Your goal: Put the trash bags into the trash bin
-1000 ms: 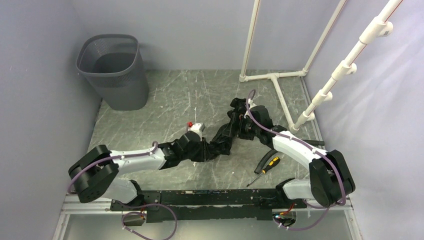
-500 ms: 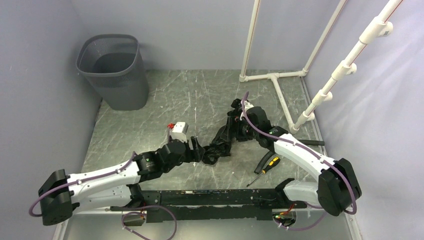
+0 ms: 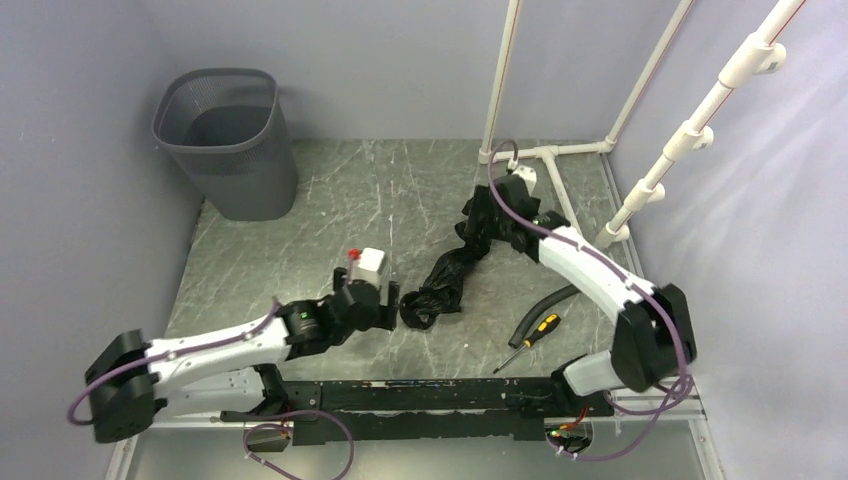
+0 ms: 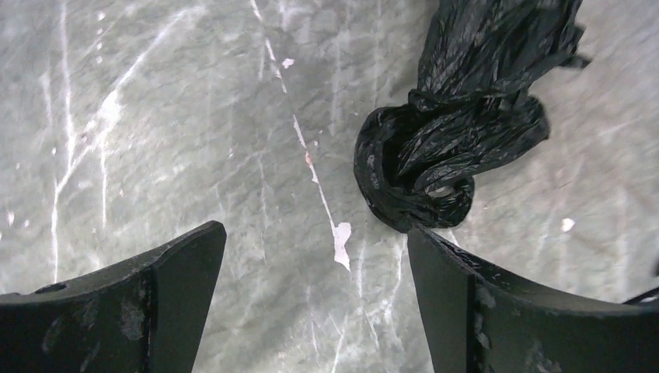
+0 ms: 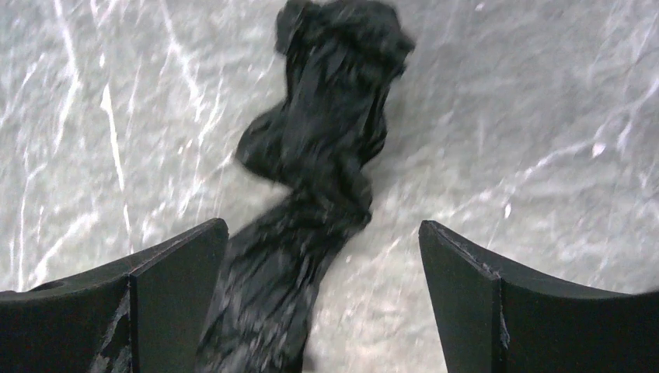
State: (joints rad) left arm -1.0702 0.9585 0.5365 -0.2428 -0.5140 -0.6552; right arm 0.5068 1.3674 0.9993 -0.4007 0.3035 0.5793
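Top view: the trash bags (image 3: 447, 275) lie as one twisted black rope on the grey marbled table (image 3: 350, 200), running from just below the frame's centre up and to the right. Neither of my pincers holds them.

Left wrist view: my left pincer (image 4: 312, 233) stands wide open and grips nothing. Its two dark fingers (image 4: 175, 287) fill the lower corners. The knotted end of the bags sits right of centre, just above the finger on the right and close to its tip. Bare table shows in the gap.

Right wrist view: my right pincer (image 5: 322, 226) is likewise spread wide and empty. The bags run from the top centre down to the lower left, passing close beside the finger on the left. This picture is blurred, so I cannot tell whether film and finger touch.

Top view, surroundings: the trash bin (image 3: 245, 180) stands upright in the upper left, well apart from the bags and from both pincers. A screwdriver (image 3: 535, 335) with a yellow and black handle lies at lower right beside a black hose (image 3: 545, 305). A white pipe frame (image 3: 545, 152) rises at the upper right.
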